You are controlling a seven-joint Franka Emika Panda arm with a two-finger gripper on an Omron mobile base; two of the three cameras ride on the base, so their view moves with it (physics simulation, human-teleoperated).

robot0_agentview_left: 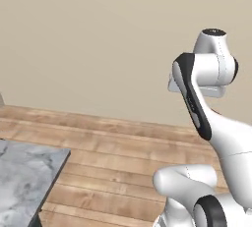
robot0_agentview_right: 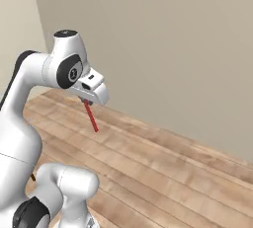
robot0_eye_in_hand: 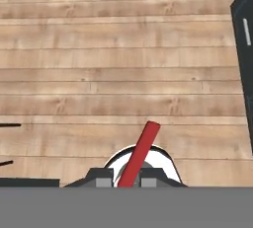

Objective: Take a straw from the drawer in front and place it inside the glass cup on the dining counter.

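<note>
Straw (robot0_agentview_right: 91, 117): red, thin, pinched at its upper end between the nearly closed fingertips of the gripper (robot0_agentview_right: 86, 100), hanging slantwise down and to the right, high over the wooden floor (robot0_agentview_right: 163, 172). In the hand view, same straw (robot0_eye_in_hand: 139, 154) rising from between the two dark tips (robot0_eye_in_hand: 104, 176), free end tilted right, the robot's white, black-edged base and planks behind it.

Risks, as a judgement: held by one end only, so liable to swing or pivot in the grip during a fast turn; a slip would drop it onto the floor, out of easy reach. Slant of the stick also awkward for later: tip offset from the hand's axis, so a straight descent over a narrow cup could catch the rim or knock the cup over. Correction for that offset needed before lowering.

Marble slab (robot0_agentview_left: 24, 186) at the near left of the left base view, cut off by the frame edges, presumably a corner of the dining counter; well apart from the hand. Contents of its top not visible. Dark panel with a slim pale handle (robot0_eye_in_hand: 244, 59) at the right edge of the hand view, cropped; identity uncertain. Depth of the grip on the straw hard to judge, contact hidden between the tips. White arm (robot0_agentview_left: 206, 118) blocking the hand in the left base view.
</note>
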